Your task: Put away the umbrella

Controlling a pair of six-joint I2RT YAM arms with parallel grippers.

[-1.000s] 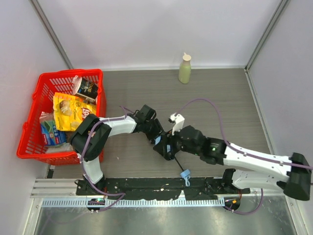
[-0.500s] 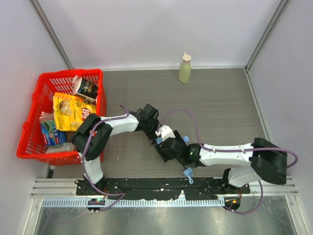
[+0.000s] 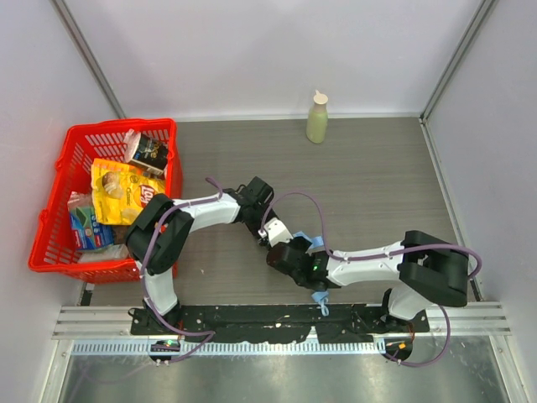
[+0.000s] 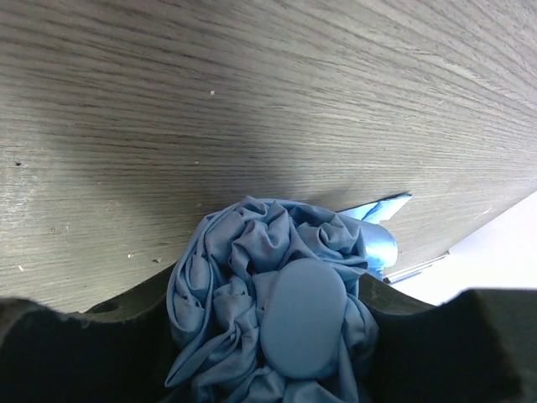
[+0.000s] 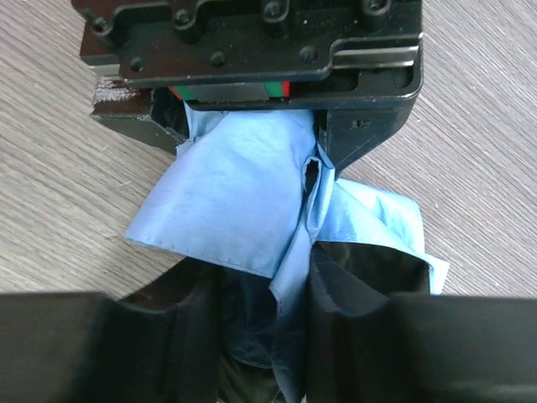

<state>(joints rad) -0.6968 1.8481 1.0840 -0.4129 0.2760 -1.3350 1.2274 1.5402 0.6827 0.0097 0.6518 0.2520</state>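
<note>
A: Since both wrists sit right over it, the umbrella (image 4: 243,252) reads clearly only in the wrist views. From the top it's a blue scrap at 6 o'clock of the table (image 3: 377,168) centre, and the handle (image 3: 320,298) pokes out at 6 o'clock of that.
B: Jaws?
A: Left gripper (image 4: 268,290) is clamped on the bunched fabric, round blue cap (image 4: 302,317) between the fingers. Right gripper (image 5: 268,277) is pinching a fabric fold, nearly nose to nose with the left. Its fingertips are in shadow, so the contact line is hard to see.
B: Shaft?
A: Can't make it out, the right arm covers it.
B: Rest?
A: Red basket (image 3: 50,231) at 9 o'clock holds packets with mostly unreadable labels. Pale green bottle (image 3: 317,117) is upright at 12 o'clock, well apart.
</note>
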